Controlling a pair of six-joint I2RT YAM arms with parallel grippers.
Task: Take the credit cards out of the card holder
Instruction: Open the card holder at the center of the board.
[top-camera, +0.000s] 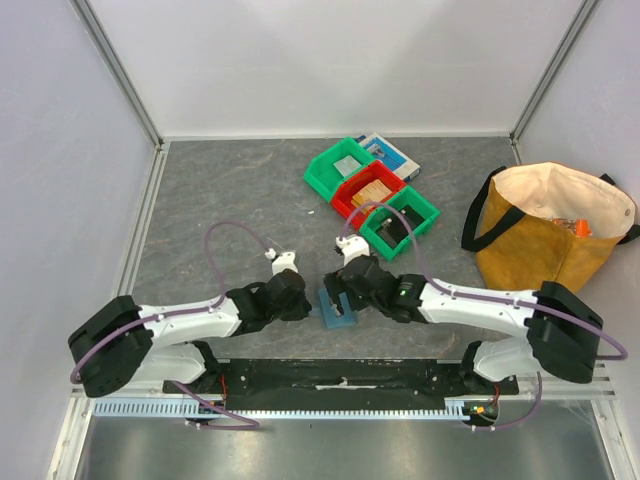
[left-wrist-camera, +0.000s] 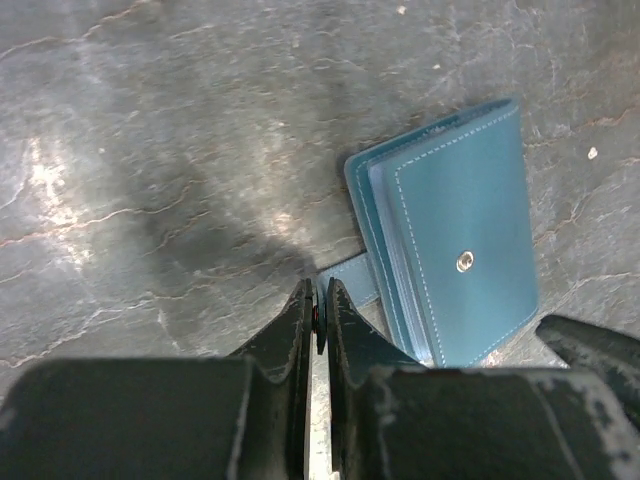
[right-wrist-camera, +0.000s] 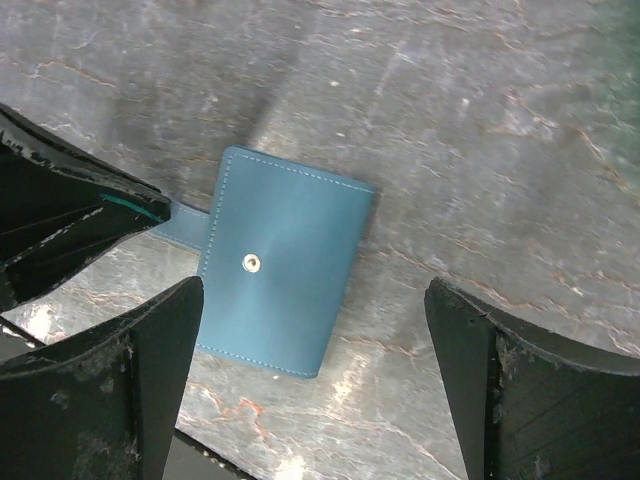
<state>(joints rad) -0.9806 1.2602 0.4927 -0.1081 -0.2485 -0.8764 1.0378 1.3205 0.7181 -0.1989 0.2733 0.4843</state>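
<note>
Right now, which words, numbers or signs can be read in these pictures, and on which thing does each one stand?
No text can be read in any view.
card holder: plain cover, only a metal snap, no writing.
blue-and-white box: any print is too small to read.
tote bag: no writing visible.

The card holder (top-camera: 337, 308) lies closed on the table (top-camera: 230, 190) at lower centre of the overhead frame, between the two arms. The left gripper (left-wrist-camera: 320, 300) sits just left of it, at the strap (left-wrist-camera: 352, 274) jutting from its side. The right gripper (right-wrist-camera: 315, 288) hangs over it from the right. Three bins (top-camera: 342, 198) run in a diagonal row at upper centre, with a flat box (top-camera: 395, 155) behind them. A bag (top-camera: 545, 235) stands at right, well apart from the holder.
</note>
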